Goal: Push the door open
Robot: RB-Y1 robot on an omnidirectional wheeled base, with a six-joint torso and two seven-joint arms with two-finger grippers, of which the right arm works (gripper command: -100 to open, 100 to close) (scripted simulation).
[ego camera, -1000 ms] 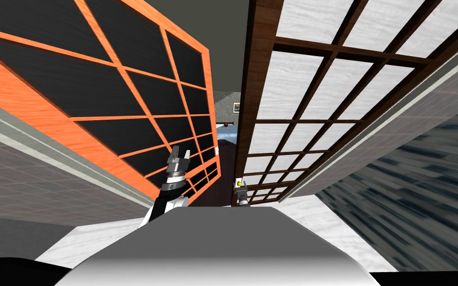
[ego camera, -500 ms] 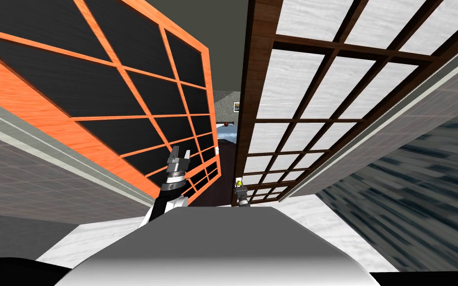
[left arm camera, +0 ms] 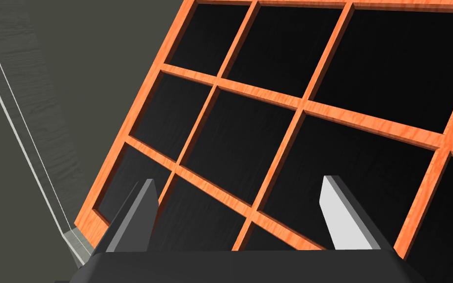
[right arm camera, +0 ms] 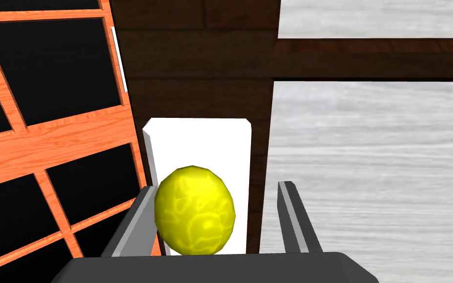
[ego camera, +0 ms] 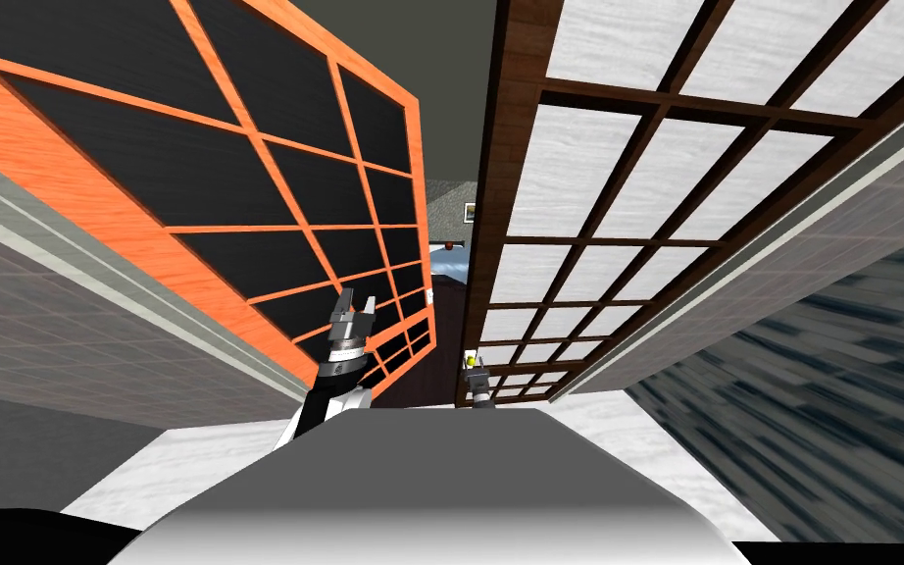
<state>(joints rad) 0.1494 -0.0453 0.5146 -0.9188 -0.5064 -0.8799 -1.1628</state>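
So the right hand (right arm camera: 216, 186) is parked right at the round yellow knob (right arm camera: 194, 211) on its flat white rectangular plate (right arm camera: 198, 142). That plate sits on the free-edge upright of the dark brown wooden door with white panes (ego camera: 627, 186). The fingers are spread wide, not clamping anything. The knob sits between them, snug against one finger with a clear gap to the other. The door is dead ahead of that hand, with its long edge running upright just beside the gap, where a blue bed (ego camera: 447, 261) shows beyond. The left hand (ego camera: 355, 306) is also spread wide and holding nothing. It's aimed at the orange-framed door with black panes (ego camera: 244, 196) on the other side of the gap, and I can't tell if it's touching it. My guess is the brown one is the door to shove, and the right hand is clearly the nearer one. Pushing straight forward at the knob edge should give the most swing. The risk is a finger snagging on the knob.
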